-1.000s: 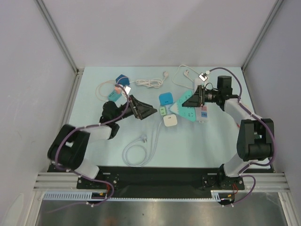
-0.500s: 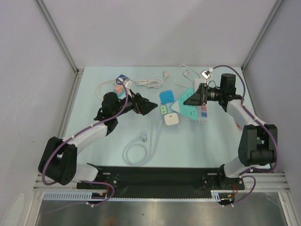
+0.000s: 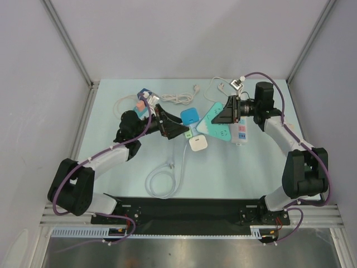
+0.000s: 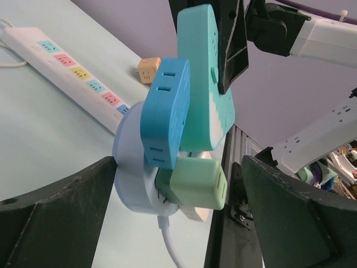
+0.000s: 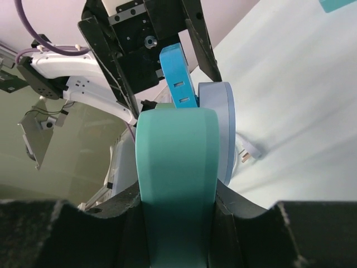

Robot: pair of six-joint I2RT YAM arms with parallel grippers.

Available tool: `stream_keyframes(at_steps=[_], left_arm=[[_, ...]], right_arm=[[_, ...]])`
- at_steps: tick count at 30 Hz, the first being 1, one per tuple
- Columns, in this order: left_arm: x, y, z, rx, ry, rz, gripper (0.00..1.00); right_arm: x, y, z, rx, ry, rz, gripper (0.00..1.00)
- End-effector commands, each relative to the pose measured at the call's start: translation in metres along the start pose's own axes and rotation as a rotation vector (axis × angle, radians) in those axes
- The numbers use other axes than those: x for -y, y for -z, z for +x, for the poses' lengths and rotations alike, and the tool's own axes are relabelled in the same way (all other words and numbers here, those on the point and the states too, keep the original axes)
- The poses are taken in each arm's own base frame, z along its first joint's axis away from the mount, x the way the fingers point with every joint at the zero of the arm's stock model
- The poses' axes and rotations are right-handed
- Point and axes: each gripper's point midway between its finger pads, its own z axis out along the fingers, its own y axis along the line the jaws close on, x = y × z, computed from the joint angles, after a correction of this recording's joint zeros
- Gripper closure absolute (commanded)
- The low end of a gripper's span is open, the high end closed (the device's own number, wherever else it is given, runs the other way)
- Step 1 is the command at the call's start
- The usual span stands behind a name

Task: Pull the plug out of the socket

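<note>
A teal triangular socket [image 3: 216,125] carries a blue adapter [image 3: 189,116], a green plug [image 3: 193,134] and a white cube plug [image 3: 199,143] at its left end. My right gripper [image 3: 224,114] is shut on the teal socket [image 5: 175,178], holding it roughly flat. My left gripper [image 3: 177,131] is open just left of the cluster. In the left wrist view the green plug [image 4: 195,187] sits between my left gripper's [image 4: 178,209] spread fingers, untouched, in front of a pale blue round socket [image 4: 131,167] and under the blue adapter [image 4: 164,111].
A white power strip [image 3: 241,131] lies right of the teal socket. A looped white cable with a plug [image 3: 164,178] lies in front. Small blue and orange cubes [image 3: 144,96] and coiled white cables [image 3: 178,99] lie at the back.
My left arm has risen a little and its open gripper has stayed near the plug cluster. My right gripper has shifted slightly left with the teal socket and its plugs.
</note>
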Motion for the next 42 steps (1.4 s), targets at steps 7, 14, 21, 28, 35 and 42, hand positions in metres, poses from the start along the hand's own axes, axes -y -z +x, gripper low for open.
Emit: stream_keyframes(at_steps=[7, 14, 21, 28, 35, 42], left_arm=[[0.015, 0.001, 0.004, -0.019, -0.014, 0.083, 0.00], [0.031, 0.001, 0.001, -0.018, 0.022, 0.165, 0.00], [0.041, -0.003, -0.002, -0.012, 0.045, 0.218, 0.03], [0.045, -0.006, -0.001, -0.028, 0.073, 0.253, 0.57], [0.023, -0.001, -0.011, 0.029, 0.098, 0.173, 1.00], [-0.030, 0.001, 0.007, -0.048, 0.083, -0.065, 1.00]], right_arm=[[-0.067, 0.002, -0.042, -0.005, 0.199, -0.100, 1.00], [-0.059, -0.003, -0.046, 0.007, 0.191, -0.098, 1.00], [-0.058, -0.013, -0.047, 0.005, 0.190, -0.118, 1.00], [-0.049, -0.015, -0.051, 0.015, 0.196, -0.125, 1.00], [-0.054, -0.011, -0.039, -0.017, 0.227, -0.147, 1.00], [-0.076, -0.013, -0.031, -0.064, 0.184, -0.176, 1.00]])
